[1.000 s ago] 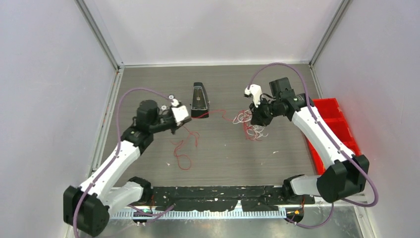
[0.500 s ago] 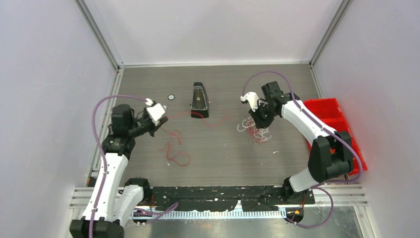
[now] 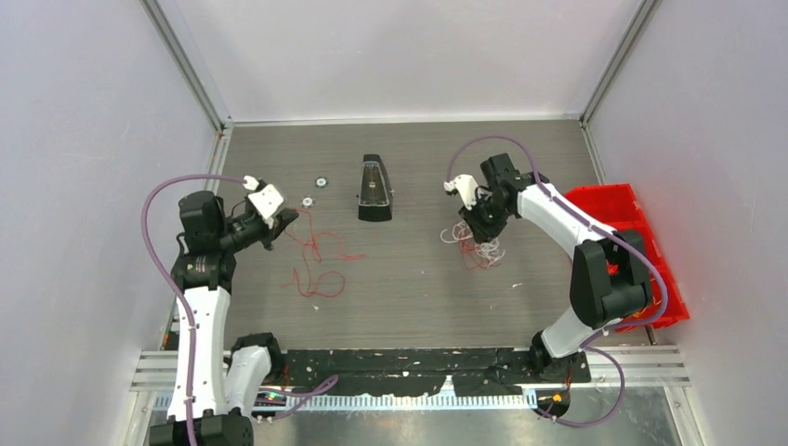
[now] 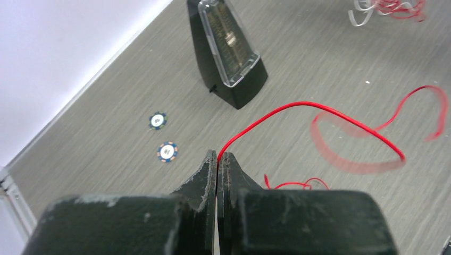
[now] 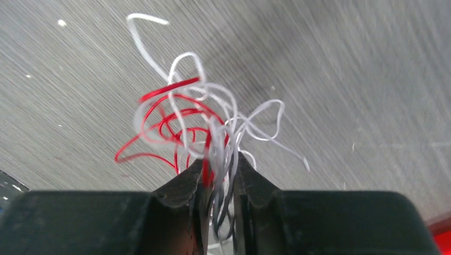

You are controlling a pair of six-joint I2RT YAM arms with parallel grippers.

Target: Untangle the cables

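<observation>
1. Clock read on the top view, 12 = far wall. The red cable (image 3: pixel 319 275) lies loose on the table (image 3: pixel 418 297) at about 9 o'clock from centre, with no strand visibly joining it to the other bundle. We judge that one freed.
2. The tangle (image 3: pixel 479 249) sits at about 3 o'clock, well apart from the red cable. It's white and red strands looped through each other, not yet separated. That's the work left, so we'd call it partway at best.
3. Red cable axis: one end is up in the pincer at 10 o'clock, and the slack runs off toward 5 o'clock into a couple of open loops on the table. It's curled, so there's no clean straight run.
4. Tangle axis: it hangs down out of the fingers and spreads toward 6 o'clock from the gripper, more clump than line. The right wrist view is motion-blurred and we can't trace single strands.
5. Left gripper (image 4: pixel 218 157): jaws clenched on the red cable's end, wire exiting right at the tips.
6. Right gripper (image 5: pixel 219 162): jaws nipped onto the tangle, with several strands passing between the fingers.
7. Surroundings: the metronome (image 3: pixel 374 189) is upright at 12 o'clock between the bundles, touching neither. Two poker chips (image 3: pixel 321 183) lie at 11 o'clock, and the red bin (image 3: pixel 641 223) is at the 3 o'clock edge.
</observation>
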